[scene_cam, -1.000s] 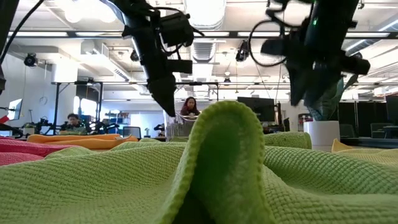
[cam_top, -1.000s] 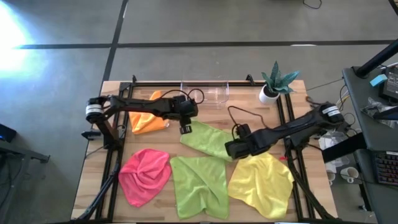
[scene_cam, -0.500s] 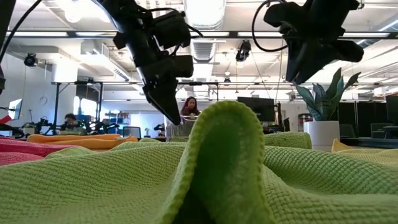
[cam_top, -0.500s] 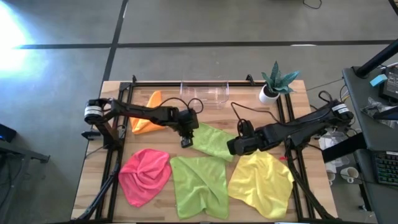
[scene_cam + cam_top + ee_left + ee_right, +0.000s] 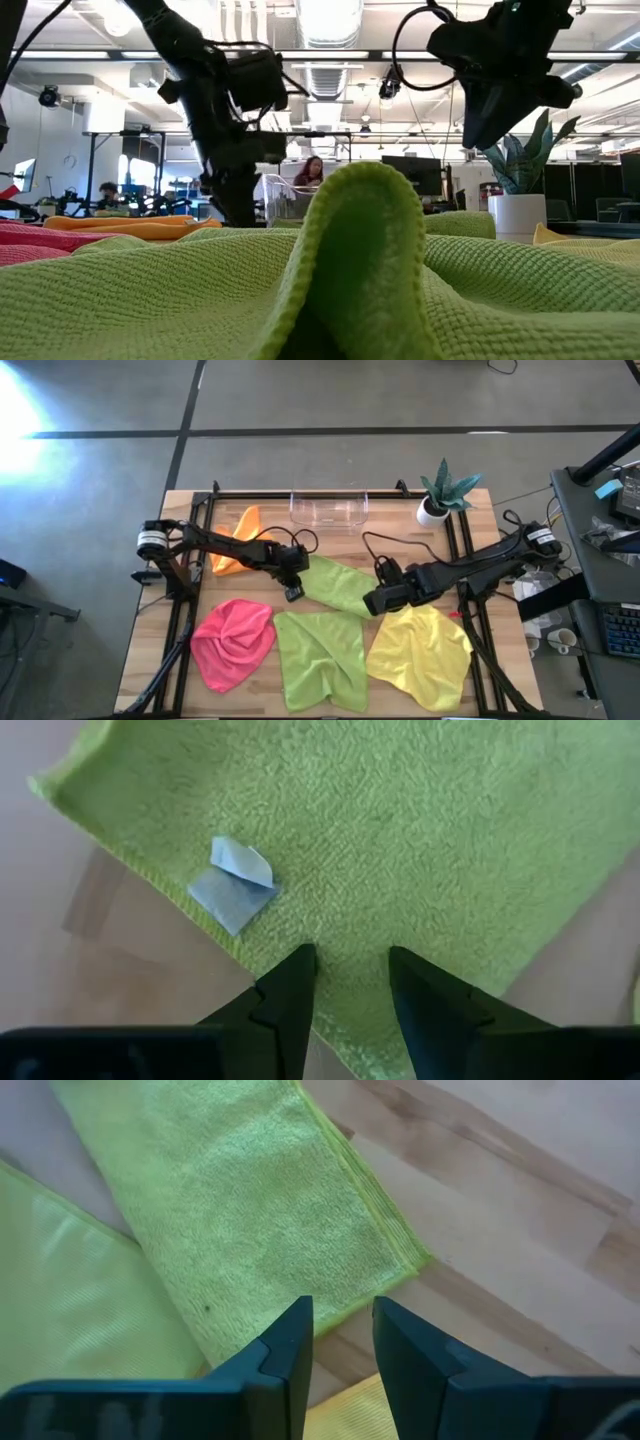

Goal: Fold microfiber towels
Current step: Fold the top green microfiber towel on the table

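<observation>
A lime green towel lies folded in half at the table's middle, and it also shows in the left wrist view. My left gripper is open and low over its left corner. The fingers point down astride the near edge, beside a small white tag. My right gripper is open and hangs above the towel's right corner, clear of it in the low view. The orange towel, pink towel, second lime green towel and yellow towel lie flat around it. My left gripper has its open fingers pointing down from above at the lime green towel's near edge, close to the left corner. I cannot tell whether the fingertips touch the cloth. The towel lies flat on the table.
A clear plastic bin stands at the far edge, and a potted plant at the far right. Black frame rails run along both table sides. Bare wood shows between the orange towel and the bin. People sit in the room beyond.
My left gripper has moved toward the table's near edge and come down onto the left corner of the middle lime green towel. My right gripper has risen a little above the towel's right end. The towels lie as before.
</observation>
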`<action>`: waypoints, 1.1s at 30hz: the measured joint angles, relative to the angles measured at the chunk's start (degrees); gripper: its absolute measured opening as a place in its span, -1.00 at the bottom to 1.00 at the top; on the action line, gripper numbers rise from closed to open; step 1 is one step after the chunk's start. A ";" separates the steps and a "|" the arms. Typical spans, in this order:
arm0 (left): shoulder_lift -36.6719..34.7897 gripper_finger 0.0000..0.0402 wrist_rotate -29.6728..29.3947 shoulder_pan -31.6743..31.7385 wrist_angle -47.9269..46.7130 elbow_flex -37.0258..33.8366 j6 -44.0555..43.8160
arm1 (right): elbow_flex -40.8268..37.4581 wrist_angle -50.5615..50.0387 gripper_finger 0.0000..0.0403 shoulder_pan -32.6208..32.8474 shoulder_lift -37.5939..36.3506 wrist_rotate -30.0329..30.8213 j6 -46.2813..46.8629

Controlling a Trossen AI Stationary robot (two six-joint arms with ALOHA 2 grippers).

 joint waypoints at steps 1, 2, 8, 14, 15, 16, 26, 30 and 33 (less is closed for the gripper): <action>-0.04 -0.40 -0.88 0.00 0.50 -0.46 -0.08 | 0.00 0.00 -0.51 0.00 -0.02 -0.01 -0.31; -0.07 -0.40 -1.99 -0.01 1.05 -0.98 -0.09 | 0.00 0.02 -0.51 0.00 -0.08 -0.01 -0.51; -0.10 -0.40 -15.95 0.23 -0.17 -1.70 4.28 | 0.00 0.18 -0.51 0.00 -0.05 -0.01 -0.52; -0.14 -0.40 -24.61 0.72 -6.92 0.20 9.17 | 0.00 0.37 -0.51 0.00 -0.05 -0.06 -0.55; -0.40 -0.40 -24.64 0.72 -8.56 0.66 9.02 | 0.00 0.36 -0.51 0.00 -0.05 -0.10 -0.56; -0.73 -0.40 -24.58 0.68 -10.26 1.19 8.94 | 0.00 0.35 -0.51 0.00 -0.05 -0.14 -0.56; -5.69 -0.40 -11.69 -3.56 -1.44 4.87 -3.48 | 0.00 0.38 -0.51 0.00 -0.05 -0.48 -3.16; -4.88 -0.40 -10.21 -6.86 8.84 4.77 -4.62 | 0.00 0.41 -0.51 0.00 -0.19 -0.49 -4.51; -3.44 -0.40 -10.13 -9.33 14.60 4.72 -4.64 | 0.00 0.52 -0.51 0.00 -0.20 -0.55 -5.66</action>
